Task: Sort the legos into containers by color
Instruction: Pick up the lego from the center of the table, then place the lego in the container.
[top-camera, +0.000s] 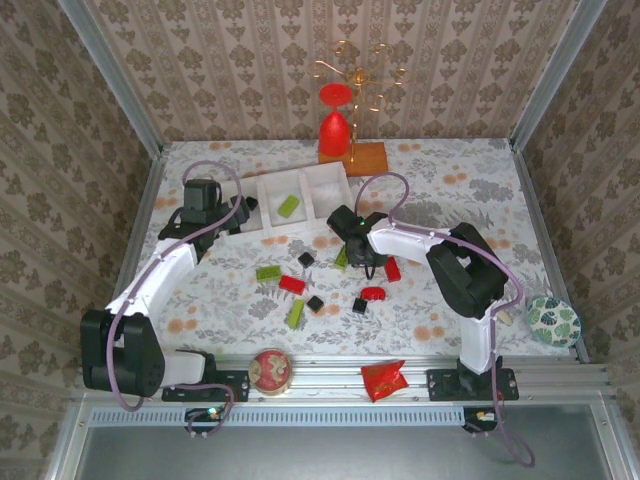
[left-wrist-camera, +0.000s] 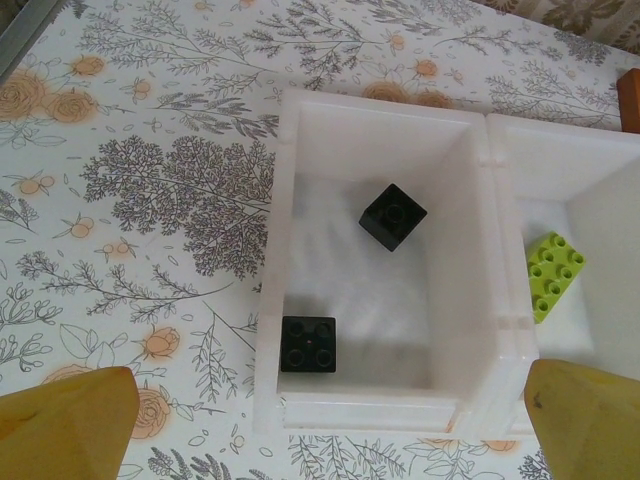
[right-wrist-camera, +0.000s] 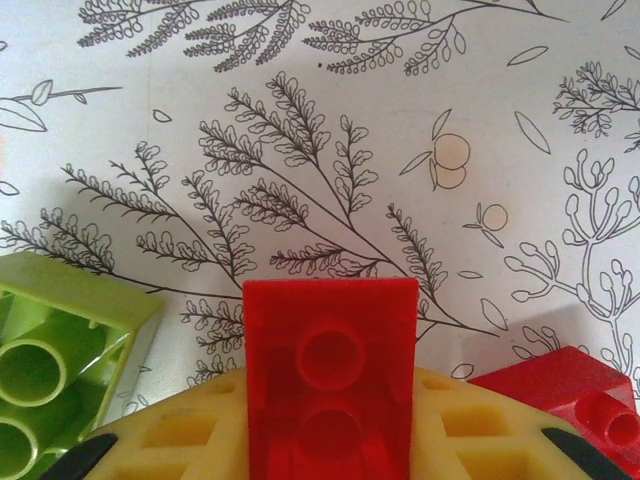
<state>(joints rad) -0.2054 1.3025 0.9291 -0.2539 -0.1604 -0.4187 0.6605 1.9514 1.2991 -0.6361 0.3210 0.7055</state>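
Observation:
My right gripper (top-camera: 358, 262) is shut on a red brick (right-wrist-camera: 330, 350), which stands between its yellow pads (right-wrist-camera: 180, 435) just above the tablecloth. Beside it lie a lime green brick (right-wrist-camera: 55, 350) and another red brick (right-wrist-camera: 570, 395). My left gripper (top-camera: 205, 205) hangs open over the left end of the white tray (top-camera: 325, 172), its yellow fingertips (left-wrist-camera: 60, 425) spread wide. Two black bricks (left-wrist-camera: 392, 216) (left-wrist-camera: 308, 343) lie in the left compartment and a green brick (left-wrist-camera: 553, 275) in the middle one. Loose bricks lie mid-table: green (top-camera: 267, 272), red (top-camera: 291, 284), black (top-camera: 315, 302).
A tall red goblet (top-camera: 334, 125) stands on a wooden block (top-camera: 360, 155) behind the tray. At the near edge lie a round red tin (top-camera: 271, 368) and a crinkled red packet (top-camera: 383, 378). A green patterned ball (top-camera: 552, 320) sits at the right edge.

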